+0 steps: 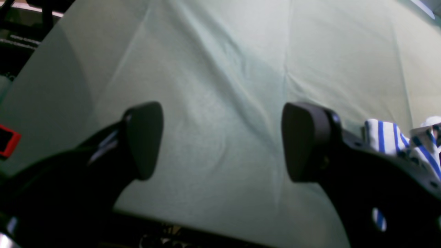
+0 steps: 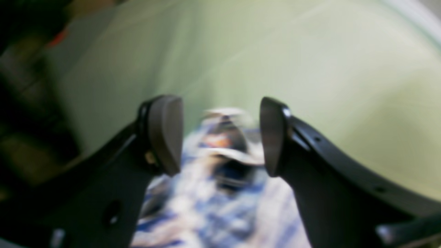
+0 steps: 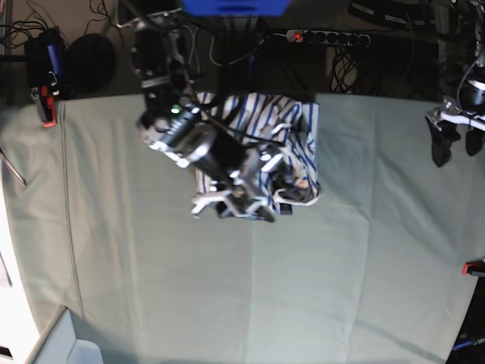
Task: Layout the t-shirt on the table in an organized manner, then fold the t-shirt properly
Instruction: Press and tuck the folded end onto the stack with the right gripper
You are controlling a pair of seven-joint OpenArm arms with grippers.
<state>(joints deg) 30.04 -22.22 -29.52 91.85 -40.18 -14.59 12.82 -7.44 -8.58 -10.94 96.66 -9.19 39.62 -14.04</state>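
Observation:
The t-shirt (image 3: 299, 125), white with blue stripes, lies crumpled in a heap near the far edge of the table (image 3: 303, 288). My right gripper (image 3: 279, 191) hovers over the heap's near side, by the neckline. In the right wrist view, which is blurred, its jaws (image 2: 220, 137) stand open with nothing between them, and the t-shirt (image 2: 206, 203) lies below. My left gripper (image 3: 455, 145) hangs at the table's right side, well away from the shirt. It is open and empty (image 1: 222, 141) over bare table cloth (image 1: 220, 51), with a bit of t-shirt (image 1: 386, 137) showing past one finger.
Red clamps sit at the table's edges (image 3: 474, 267) (image 3: 47, 114) (image 1: 7, 139). Cables and a power strip (image 3: 326, 36) lie behind the far edge. A pale bin corner (image 3: 68, 345) shows at the near left.

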